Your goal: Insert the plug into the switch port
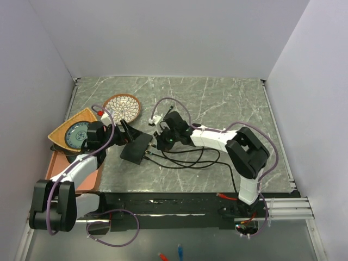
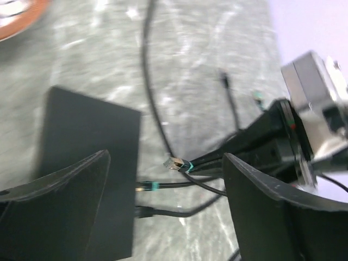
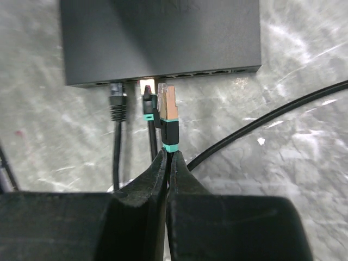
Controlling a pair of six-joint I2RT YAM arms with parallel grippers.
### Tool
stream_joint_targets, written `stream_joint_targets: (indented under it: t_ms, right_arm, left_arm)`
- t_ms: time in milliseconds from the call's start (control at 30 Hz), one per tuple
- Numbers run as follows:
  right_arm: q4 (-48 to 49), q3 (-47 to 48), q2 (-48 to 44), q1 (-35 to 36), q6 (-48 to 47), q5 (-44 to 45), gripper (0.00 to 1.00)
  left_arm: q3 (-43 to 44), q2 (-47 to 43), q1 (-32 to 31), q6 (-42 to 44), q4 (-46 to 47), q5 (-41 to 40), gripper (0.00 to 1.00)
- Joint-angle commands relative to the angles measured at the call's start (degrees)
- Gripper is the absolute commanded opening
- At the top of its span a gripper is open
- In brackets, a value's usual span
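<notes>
Switch [image 3: 157,38]: flat matte-black box lying on the grey marbled table [image 1: 217,103], between the two grippers; its row of ports faces the right arm.
Plug [image 3: 169,111]: clear network-type connector with gold contacts, black boot and a teal band. It is level with the port row, its tip just short of the switch's edge and not yet in a socket.
Right gripper [image 3: 167,157]: fingers pinched together on the plug's boot just below the teal band, pointing it at the ports.
Left gripper [image 2: 166,160]: fingers spread wide and holding nothing, raised above the switch's side away from the ports; they do not touch the switch.
Seated cables: a black-booted cable [image 3: 117,103] and a teal-banded cable [image 3: 148,106] sit in neighbouring ports. The held plug is just beside the teal-banded one.
Port light: a pale glow shows at the teal-banded cable's socket.
Writing: nothing on the switch or plug is sharp enough to read.
Round patterned dish [image 1: 122,106]: on the table beyond the switch, apart from it.
</notes>
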Motion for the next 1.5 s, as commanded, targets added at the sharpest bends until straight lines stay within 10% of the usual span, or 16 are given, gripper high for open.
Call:
stream_joint_targets:
  t_ms: [0,367,767,1000,1133,1467]
  right_arm:
    - [3.34,-1.76,-7.5,-1.48,1.79,-6.23,0.0]
    - [5.36,-5.36,-14.27,-3.07,3.73,-13.27,0.0]
    - [8.0,-6.33,-16.56,-3.42,5.84,-14.68,0.0]
    - [6.51,-5.63,-17.26,-3.51,5.84,-15.39,0.0]
    - [6.68,-6.86,-19.54,-3.24,6.28,-11.36,0.01]
    - [9.93,-11.87,-27.55,-0.26,5.67,8.16,0.82]
  left_arm:
    - [-1.49,-1.51,0.12,-1.66,9.87,9.42,0.86]
    - [-4.05,2.63,-1.11,-10.01,25.78,19.97,0.65]
    - [-0.88,3.77,-8.23,-5.71,19.63,16.81,0.54]
    - [-0.88,3.33,-9.02,-7.99,21.13,14.89,0.01]
    - [-1.15,1.75,-9.2,-10.1,20.08,11.72,0.01]
    - [1.66,-0.45,-9.64,-15.72,8.57,4.68,0.01]
